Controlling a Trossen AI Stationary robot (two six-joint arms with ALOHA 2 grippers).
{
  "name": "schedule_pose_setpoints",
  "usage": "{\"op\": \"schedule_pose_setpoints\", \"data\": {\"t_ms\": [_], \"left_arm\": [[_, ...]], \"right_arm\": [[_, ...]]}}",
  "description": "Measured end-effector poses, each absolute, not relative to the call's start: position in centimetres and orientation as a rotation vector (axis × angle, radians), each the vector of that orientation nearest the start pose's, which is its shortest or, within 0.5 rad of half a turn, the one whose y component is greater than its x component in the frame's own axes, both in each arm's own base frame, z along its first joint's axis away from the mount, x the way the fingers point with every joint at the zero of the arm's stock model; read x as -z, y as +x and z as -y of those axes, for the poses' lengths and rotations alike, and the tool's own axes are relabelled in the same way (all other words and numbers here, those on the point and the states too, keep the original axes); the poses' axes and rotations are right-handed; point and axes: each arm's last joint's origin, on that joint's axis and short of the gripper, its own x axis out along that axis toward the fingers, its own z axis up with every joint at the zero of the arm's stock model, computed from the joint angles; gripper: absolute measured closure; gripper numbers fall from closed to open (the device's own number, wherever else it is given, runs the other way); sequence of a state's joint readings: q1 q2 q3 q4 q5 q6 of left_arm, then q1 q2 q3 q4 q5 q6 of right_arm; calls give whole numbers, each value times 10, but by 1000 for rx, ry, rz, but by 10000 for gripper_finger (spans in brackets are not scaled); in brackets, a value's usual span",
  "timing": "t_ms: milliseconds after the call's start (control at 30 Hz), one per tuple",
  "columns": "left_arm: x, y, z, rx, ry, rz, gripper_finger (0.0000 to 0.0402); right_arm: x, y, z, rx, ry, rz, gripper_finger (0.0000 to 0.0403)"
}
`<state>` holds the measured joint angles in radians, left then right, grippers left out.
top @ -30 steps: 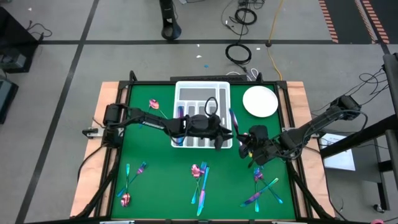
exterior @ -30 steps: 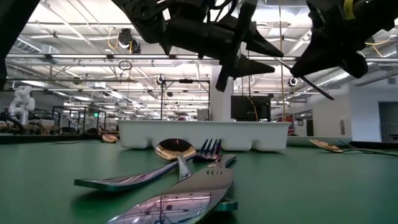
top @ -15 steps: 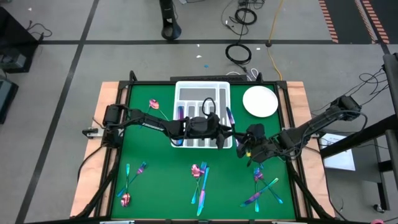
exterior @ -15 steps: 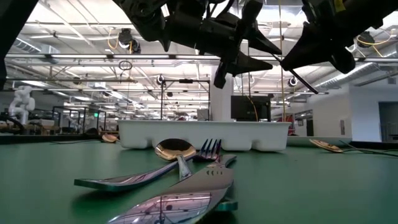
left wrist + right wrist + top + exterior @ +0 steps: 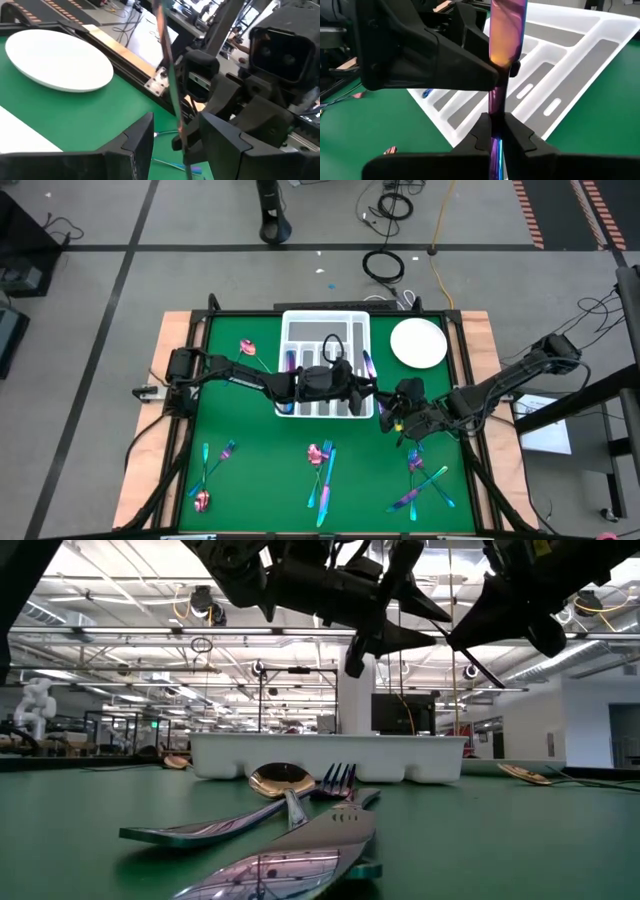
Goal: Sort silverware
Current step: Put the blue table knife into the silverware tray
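Both grippers meet over the tray's right edge.
The right gripper point(image 5: 496, 131), jaws clamped on a knife point(image 5: 504, 47), holds it between the left gripper's point(image 5: 172, 137) parted jaws, long axis pointing over the tray point(image 5: 292, 328).

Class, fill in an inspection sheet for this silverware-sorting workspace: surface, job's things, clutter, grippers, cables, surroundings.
Surface: green mat on a wood-edged table.
Job's things: knife held at a slant; loose silverware along the near edge; white tray.
Clutter: white plate.
Grippers: right gripper shut on the knife beside the tray; left gripper open, fingers either side of the knife.
Cables: coils on the floor.
Surroundings: workshop hall with ceiling lights.
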<state>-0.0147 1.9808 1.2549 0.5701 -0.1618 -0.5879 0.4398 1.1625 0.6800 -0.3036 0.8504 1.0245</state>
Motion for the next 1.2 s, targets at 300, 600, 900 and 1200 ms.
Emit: {"op": "schedule_pose_setpoints", "data": {"t_ms": [300, 600, 900, 1200], "left_arm": [[-215, 444, -9, -211, -545, -82, 278], [-217, 444, -7, -149, -459, -85, 391], [-216, 442, -20, -142, -433, -131, 396], [-258, 407, -58, -1, -525, -331, 398]], "right_arm": [[-226, 212, -72, 658, 480, -337, 399], [-227, 213, -72, 648, 465, -334, 393], [-231, 211, -71, 633, 442, -334, 368], [-240, 201, -77, 552, 429, -348, 364]]}}
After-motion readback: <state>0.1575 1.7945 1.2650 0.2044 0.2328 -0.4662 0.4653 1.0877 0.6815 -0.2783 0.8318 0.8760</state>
